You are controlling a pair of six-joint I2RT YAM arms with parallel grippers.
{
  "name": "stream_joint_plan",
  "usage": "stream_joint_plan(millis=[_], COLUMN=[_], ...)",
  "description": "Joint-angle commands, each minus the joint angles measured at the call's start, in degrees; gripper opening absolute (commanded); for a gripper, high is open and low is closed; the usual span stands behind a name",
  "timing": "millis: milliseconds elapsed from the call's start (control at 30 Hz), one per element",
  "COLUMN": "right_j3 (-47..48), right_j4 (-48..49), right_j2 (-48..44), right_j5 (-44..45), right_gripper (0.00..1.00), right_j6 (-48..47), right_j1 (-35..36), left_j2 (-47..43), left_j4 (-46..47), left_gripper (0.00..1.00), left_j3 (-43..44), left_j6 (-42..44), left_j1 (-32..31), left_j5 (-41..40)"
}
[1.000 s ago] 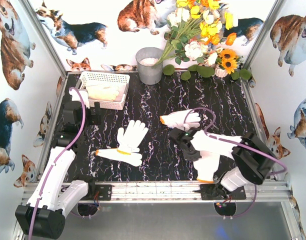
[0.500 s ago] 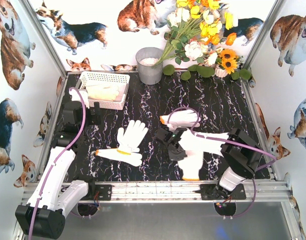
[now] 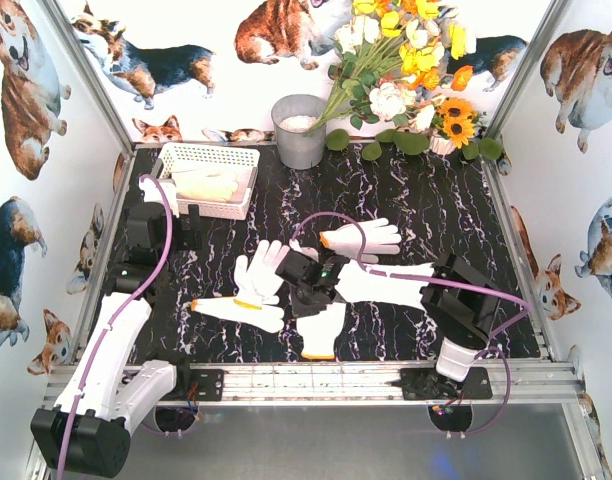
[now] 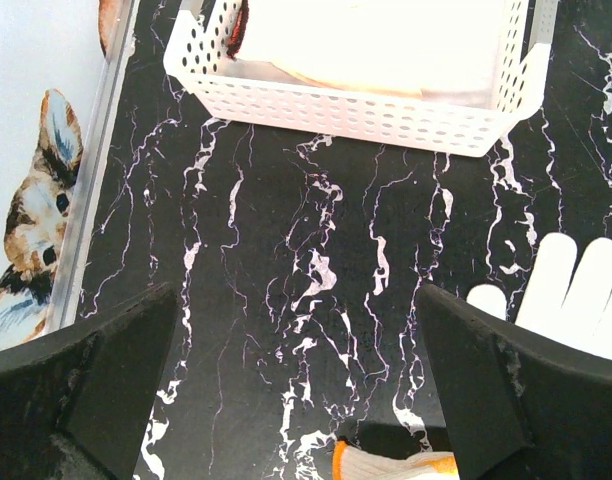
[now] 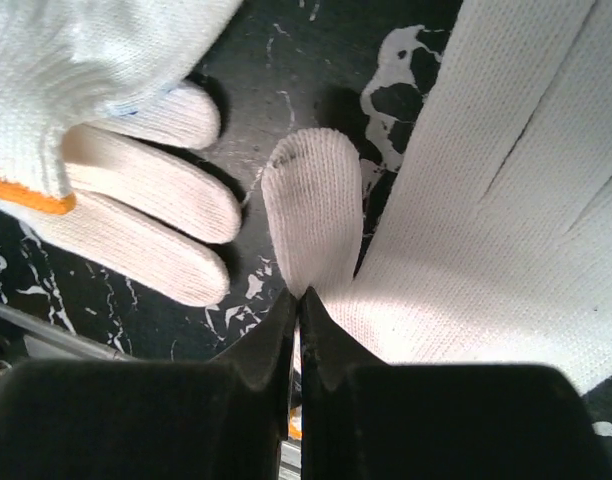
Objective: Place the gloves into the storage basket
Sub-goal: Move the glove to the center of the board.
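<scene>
The white lattice storage basket (image 3: 226,157) (image 4: 366,112) stands at the back left with pale gloves (image 3: 206,184) (image 4: 386,40) inside. My left gripper (image 3: 174,228) (image 4: 296,300) hovers open over bare table just in front of it. My right gripper (image 3: 304,283) (image 5: 302,295) is shut on a white glove (image 3: 321,328) (image 5: 476,190), pinched near the thumb, its orange cuff hanging toward the near edge. Two more gloves (image 3: 263,270) (image 3: 236,309) lie overlapping just left of it, and another glove (image 3: 362,238) lies behind it.
A grey metal bucket (image 3: 299,130) stands right of the basket at the back wall, with a bunch of flowers (image 3: 406,70) beside it. The black marble table ends at a metal rail (image 3: 316,383) at the near edge.
My right arm has swung left across the table, carrying the glove from the right side to the middle, close to the two overlapping gloves. The left arm has not moved.
</scene>
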Motion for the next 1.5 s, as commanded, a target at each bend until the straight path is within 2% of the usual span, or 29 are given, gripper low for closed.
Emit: stream_joint_plan(millis=[0,67,267,400,567,867,1033,1133,1333,1467], right_j3=[-0.08,-3.5,-16.67,-22.27,-23.03,-17.65,-14.76,-14.8,-17.3,-20.36], right_j4=[6.4,9.65,20.93,24.31,23.49,27.47,27.49,23.95,9.58,4.35], right_j2=[-3.28,-6.54,-16.36,-21.03,-22.15,-13.94,-12.32,-15.09,-21.4,-24.6], right_j5=[-3.0,-4.29,-16.21,-21.21,-22.68,-25.72,-25.48,-21.68,-11.98,-7.22], right_gripper=[0.0,0.0,0.0,0.0,0.0,0.0,0.35,0.46,0.45,0.45], right_j6=[-2.56,-4.47,-9.5,-11.45,-12.91,-10.8,-9.98,-9.04,-2.86,-0.71], right_j1=[-0.12,-0.48,-5.54,-9.97,-13.32,-10.21,-7.77,-8.0,-12.89,-15.43], left_j2=[-0.03,0.1,0.16,0.06,0.08,0.0,0.16,0.35,1.33,1.7], left_j4=[0.18,0.18,0.11,0.09,0.0,0.07,0.37,0.78,0.53,0.61], left_gripper=[1.0,1.0,1.0,1.0,1.0,1.0,1.0,1.0,1.0,1.0], left_j3=[-0.41,-0.44,-0.42,-0.4,-0.32,-0.41,-0.66,-0.9,-0.67,-0.59], left_j6=[0.37,0.37,0.4,0.36,0.38,0.37,0.01,-0.16,-0.3,-0.26], left_j1=[0.2,0.2,0.2,0.19,0.2,0.2,0.14,0.11,0.11,0.06], left_j5=[-0.67,-0.66,-0.14,-0.22,-0.3,-0.05,2.31,4.42,4.69,4.88])
